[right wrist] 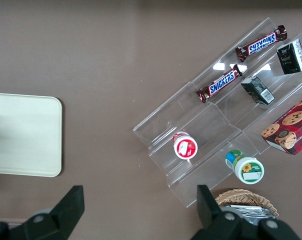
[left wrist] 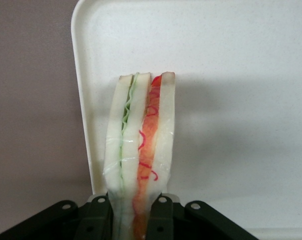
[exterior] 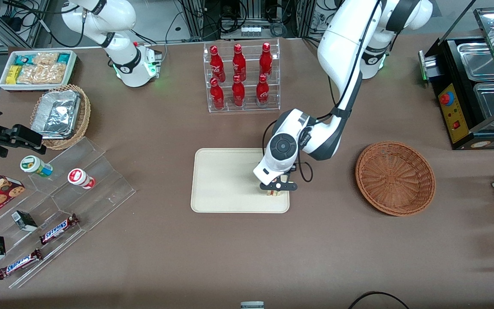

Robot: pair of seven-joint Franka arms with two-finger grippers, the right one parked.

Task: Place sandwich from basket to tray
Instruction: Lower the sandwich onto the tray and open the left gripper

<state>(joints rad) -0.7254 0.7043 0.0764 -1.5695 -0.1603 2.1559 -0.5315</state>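
Your left arm's claw (exterior: pixel 276 191) hangs over the tray (exterior: pixel 221 180), near the corner closest to the front camera on the working arm's side, with its fingers (left wrist: pixel 98 215) pressed together on the sandwich (left wrist: pixel 141 150). The wedge stands on edge between them, cut face showing green and red filling between pale slices, and it looks wrapped in clear film. You cannot tell from these views whether its lower edge is touching the tray yet. Treat it as light, soft and easy to crush: the bread would likely give under a hard squeeze, and the film may be slick, so the flat bread faces, where you have it now, are the sensible place to hold. The round brown basket (exterior: pixel 395 178) sits empty on the table toward the working arm's end, well apart from the tray.
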